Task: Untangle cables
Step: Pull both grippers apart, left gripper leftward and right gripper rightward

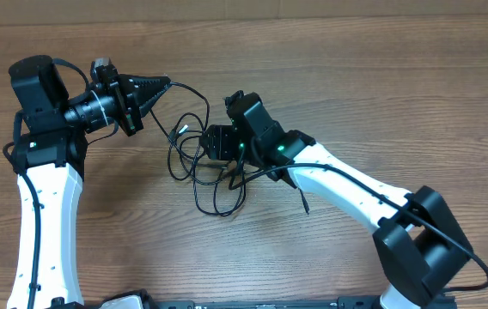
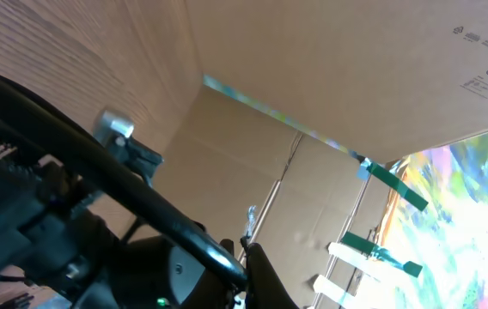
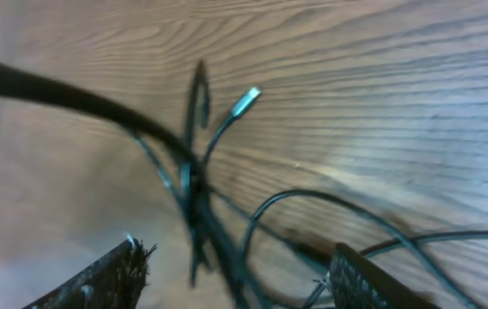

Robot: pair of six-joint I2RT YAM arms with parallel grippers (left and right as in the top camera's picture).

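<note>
Broadly, the wooden tabletop (image 1: 356,77) carried one knot of work near its middle, a little toward the left edge. The left gripper (image 1: 162,85) was raised on the far-left side, its jaws shut on what looked like one cord's end. The right gripper (image 1: 214,144) sat low over the tangle. Its jaws stood apart with strands passing between them, none clamped.

The step in hand seemed to be drawing one cord free while the other arm picked a strand. Next, the right jaws would need to close on a single strand and pull away from the left arm.

The cables (image 1: 199,172) stretched mainly from the left gripper toward the middle, loops sagging nearward. A silvery plug tip (image 3: 246,99) angled up and away from the right jaws.
</note>
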